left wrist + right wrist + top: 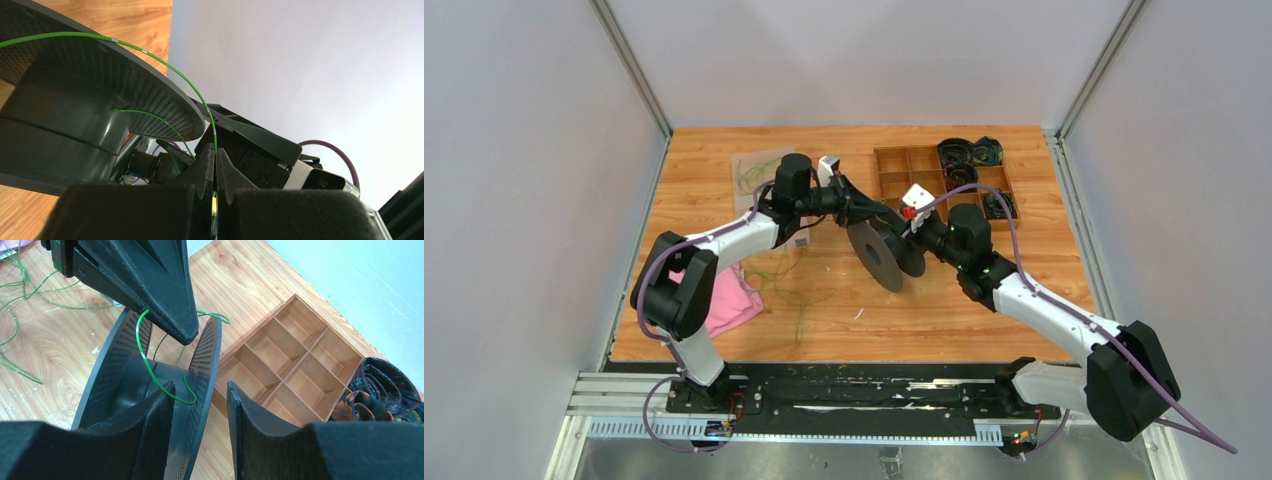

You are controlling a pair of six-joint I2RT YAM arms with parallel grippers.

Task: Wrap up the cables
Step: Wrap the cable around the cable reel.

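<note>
A big black spool (886, 255) stands on edge at mid-table. A thin green cable (165, 62) arcs over its perforated flange and down into my left gripper (215, 151), which is shut on it. In the right wrist view the same cable (142, 347) runs from the left gripper's tip (150, 290) down onto the spool's hub (125, 385). My right gripper (200, 385) straddles the spool's near flange, one finger between the flanges and one outside, with a gap still showing. More cable (789, 275) lies loose on the table to the left.
A wooden compartment tray (894, 170) sits at the back right, with dark rolled items (969, 155) in its far cells. A pink cloth (729, 305) lies by the left arm's base. A clear sheet with green wire (759, 170) lies at the back left.
</note>
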